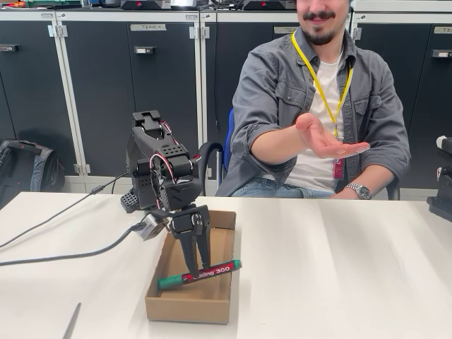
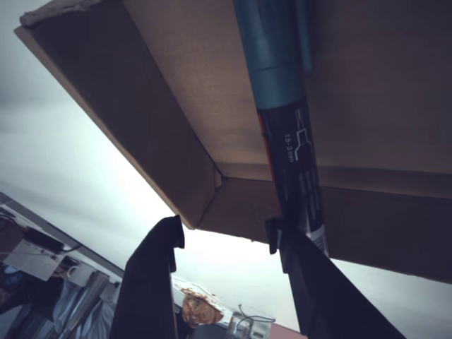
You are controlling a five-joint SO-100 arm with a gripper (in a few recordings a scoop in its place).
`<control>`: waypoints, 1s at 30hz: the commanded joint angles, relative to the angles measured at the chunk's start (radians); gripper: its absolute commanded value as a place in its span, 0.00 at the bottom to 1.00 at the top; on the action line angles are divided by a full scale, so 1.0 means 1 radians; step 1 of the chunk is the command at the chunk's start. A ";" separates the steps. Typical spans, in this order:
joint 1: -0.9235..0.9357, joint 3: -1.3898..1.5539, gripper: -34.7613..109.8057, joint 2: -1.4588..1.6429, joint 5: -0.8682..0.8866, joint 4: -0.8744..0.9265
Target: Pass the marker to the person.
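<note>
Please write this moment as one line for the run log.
gripper: open, down in cardboard box | marker: beside one finger, not clamped | person's hand: open, palm up

Arm [image 1: 159,166]: matte black printed shell, blocky segments, boxy servo housings. Thin red and white wires looped at the upper joint. Grey cable leaving the wrist camera. Hand [image 1: 194,265]: two black tapered fingers [image 2: 152,282], dark and wedge-shaped in the wrist view.

Person [image 1: 318,106]: grey overshirt, white T-shirt, yellow lanyard with badge, silver wristwatch, blue jeans.
</note>
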 commanded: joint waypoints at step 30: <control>-0.144 -0.003 0.44 0.224 0.078 0.153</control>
